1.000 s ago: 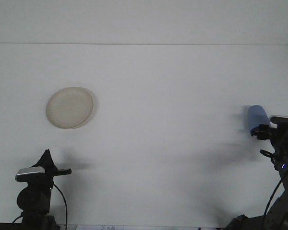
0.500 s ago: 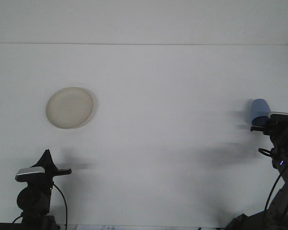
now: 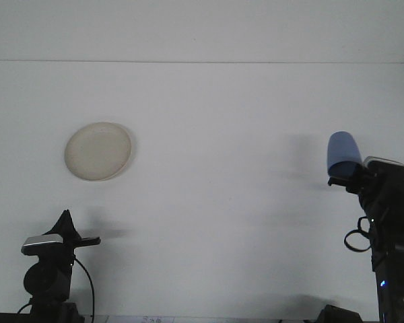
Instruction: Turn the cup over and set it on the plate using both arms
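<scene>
Up front, the only view takes in a pale, matte white counter (image 3: pixel 215 202) with a faint seam running across its far part. A round, shallow plate (image 3: pixel 98 151), cream-coloured with a dull finish and a slightly raised rim, lies flat on the left half. Well apart from it, at the right edge, a smooth blue cup (image 3: pixel 343 151) with a rounded closed end pointing up and slightly left is raised off the counter; its shadow falls on the surface to its left. The black right gripper (image 3: pixel 345 176) has its jaws clenched on the lower part of the cup, so the cup's rounded end sticks out above them. At the lower left, the left gripper (image 3: pixel 66 232) sits low and idle, dark with a grey metal band; whether its jaws are parted cannot be told.
</scene>
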